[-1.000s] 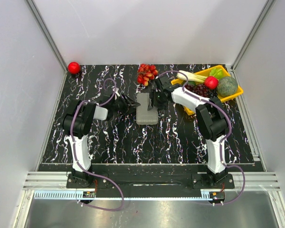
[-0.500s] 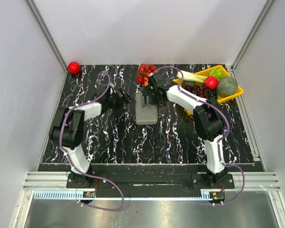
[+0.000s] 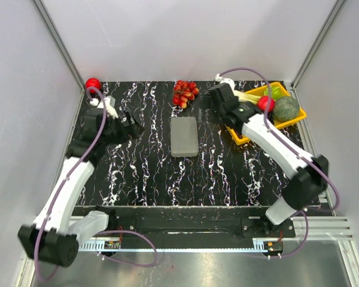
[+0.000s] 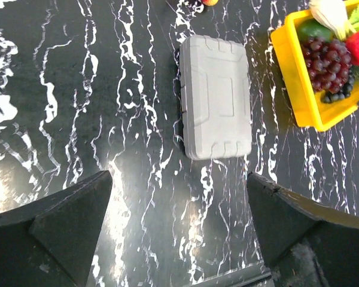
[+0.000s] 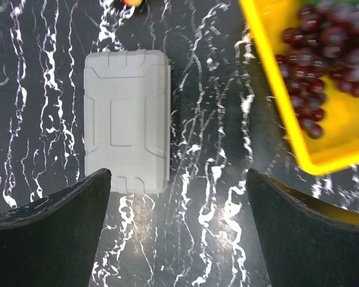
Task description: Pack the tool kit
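The tool kit's grey case point(image 3: 184, 136) lies shut and flat in the middle of the black marbled table. My left gripper point(image 3: 135, 127) hangs open to its left, well apart from it. My right gripper point(image 3: 213, 99) hangs open behind and to the right of the case, near the yellow tray. In the left wrist view the case point(image 4: 216, 95) lies ahead of the open gripper point(image 4: 178, 191), with only bare table between the fingers. In the right wrist view the case point(image 5: 127, 119) sits ahead and to the left of the open gripper point(image 5: 178, 188).
A yellow tray point(image 3: 291, 121) of fruit and vegetables stands at the back right; its rim point(image 5: 274, 89) is close to my right fingers. A bunch of red fruit point(image 3: 185, 92) lies just behind the case. A red ball-like fruit point(image 3: 93, 85) sits in the back left corner.
Both arms have drawn away from the case, the left up and to the left, the right toward the tray. Both grippers have opened wide. The case has stayed in place.
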Controlling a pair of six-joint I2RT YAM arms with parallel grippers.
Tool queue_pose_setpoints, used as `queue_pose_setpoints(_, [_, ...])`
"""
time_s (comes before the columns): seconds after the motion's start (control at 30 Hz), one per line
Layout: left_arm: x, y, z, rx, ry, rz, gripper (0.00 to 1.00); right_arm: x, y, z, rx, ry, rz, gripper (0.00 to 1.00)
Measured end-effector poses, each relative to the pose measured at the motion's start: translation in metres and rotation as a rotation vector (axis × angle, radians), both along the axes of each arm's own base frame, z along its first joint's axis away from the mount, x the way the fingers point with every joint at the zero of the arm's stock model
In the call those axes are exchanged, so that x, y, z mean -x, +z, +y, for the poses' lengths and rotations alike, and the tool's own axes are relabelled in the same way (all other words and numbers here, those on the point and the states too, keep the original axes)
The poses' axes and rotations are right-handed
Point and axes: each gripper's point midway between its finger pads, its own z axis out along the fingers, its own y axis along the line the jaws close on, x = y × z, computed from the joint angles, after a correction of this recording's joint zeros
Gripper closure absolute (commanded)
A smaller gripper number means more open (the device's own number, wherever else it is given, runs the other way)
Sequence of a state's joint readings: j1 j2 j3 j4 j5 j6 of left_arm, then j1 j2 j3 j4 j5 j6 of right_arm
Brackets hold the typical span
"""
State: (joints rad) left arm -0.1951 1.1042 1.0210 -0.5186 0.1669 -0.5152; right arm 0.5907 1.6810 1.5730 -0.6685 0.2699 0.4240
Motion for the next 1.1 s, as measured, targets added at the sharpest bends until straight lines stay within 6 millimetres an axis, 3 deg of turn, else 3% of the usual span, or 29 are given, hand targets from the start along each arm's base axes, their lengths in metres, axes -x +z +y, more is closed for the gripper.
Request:
queue_pose_setpoints(0.2, [0.068, 0.05, 0.021, -0.036, 0.002, -0.147, 0.01, 0.052, 0.071, -0.062, -0.024, -0.118, -0.17, 0.0])
queue_pose_setpoints(0.33, [0.101, 0.06, 0.033, -0.05, 0.02, -0.193, 0.01, 0.094, 0.122, -0.107, -0.078, -0.194, -0.319, 0.01])
queue_pose_setpoints(0.53, [0.132, 0.063, 0.063, -0.121, 0.134, -0.214, 0.01, 0.162, 0.212, -0.168, -0.237, -0.271, -0.592, 0.01])
queue_pose_setpoints(0.6, [0.138, 0.07, 0.071, -0.138, 0.167, -0.229, 0.01, 0.178, 0.232, -0.184, -0.268, -0.292, -0.652, 0.01])
queue_pose_setpoints(0.73, [0.145, 0.083, 0.081, -0.152, 0.21, -0.257, 0.01, 0.192, 0.235, -0.2, -0.251, -0.318, -0.674, 0.01])
queue_pose_setpoints(1.1, [0.155, 0.092, 0.092, -0.177, 0.255, -0.262, 0.01, 0.192, 0.217, -0.201, -0.188, -0.313, -0.621, 0.01])
